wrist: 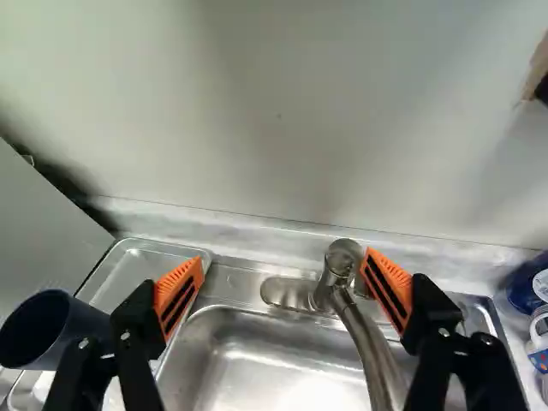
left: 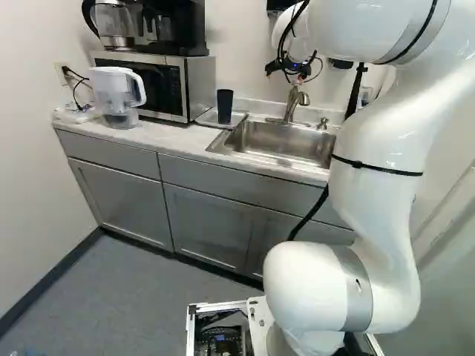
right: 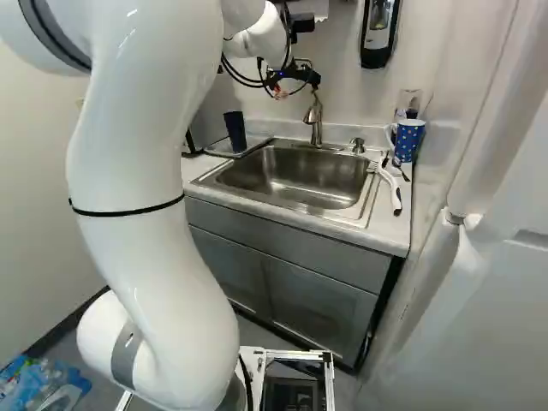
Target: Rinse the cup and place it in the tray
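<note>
My gripper [right: 282,82] is high over the back of the sink, near the faucet. Its orange-padded fingers stand wide apart in the wrist view, and the gripper [wrist: 282,276] holds nothing. Below and between them are the faucet [wrist: 327,287] and part of the sink [wrist: 248,342]. A dark cup [left: 225,106] stands upright on the metal tray [left: 205,119], left of the sink in the left base view. In the wrist view the dark cup [wrist: 64,330] shows beside one finger, outside the gap, with the tray's rim [wrist: 163,246] behind it.
A blue patterned mug [right: 409,139] and a white-handled brush [right: 390,185] lie beyond the sink's other side. A microwave [left: 165,87] with a coffee maker [left: 178,30] on top and a water pitcher [left: 119,96] stand on the counter beside the tray. A dispenser [right: 378,32] hangs on the wall.
</note>
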Available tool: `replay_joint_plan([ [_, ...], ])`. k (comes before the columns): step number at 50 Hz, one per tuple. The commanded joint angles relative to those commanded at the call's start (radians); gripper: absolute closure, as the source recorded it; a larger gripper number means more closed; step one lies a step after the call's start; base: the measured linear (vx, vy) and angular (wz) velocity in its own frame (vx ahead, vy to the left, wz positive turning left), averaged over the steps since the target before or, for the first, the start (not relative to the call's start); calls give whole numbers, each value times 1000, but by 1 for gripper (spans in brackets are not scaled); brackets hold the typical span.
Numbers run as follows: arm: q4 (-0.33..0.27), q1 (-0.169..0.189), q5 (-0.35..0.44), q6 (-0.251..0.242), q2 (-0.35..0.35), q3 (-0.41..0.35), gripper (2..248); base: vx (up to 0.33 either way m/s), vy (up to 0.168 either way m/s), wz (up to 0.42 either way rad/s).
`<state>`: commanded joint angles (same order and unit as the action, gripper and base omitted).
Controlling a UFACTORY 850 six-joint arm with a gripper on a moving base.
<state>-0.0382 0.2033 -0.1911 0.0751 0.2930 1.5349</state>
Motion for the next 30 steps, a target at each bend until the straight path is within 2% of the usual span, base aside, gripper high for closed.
replay_joint_plan([
  [9,0,0,10,0,0,0,3,0,0,0],
  [30,0,-12,108,0,-23,-26,3,0,0,0],
])
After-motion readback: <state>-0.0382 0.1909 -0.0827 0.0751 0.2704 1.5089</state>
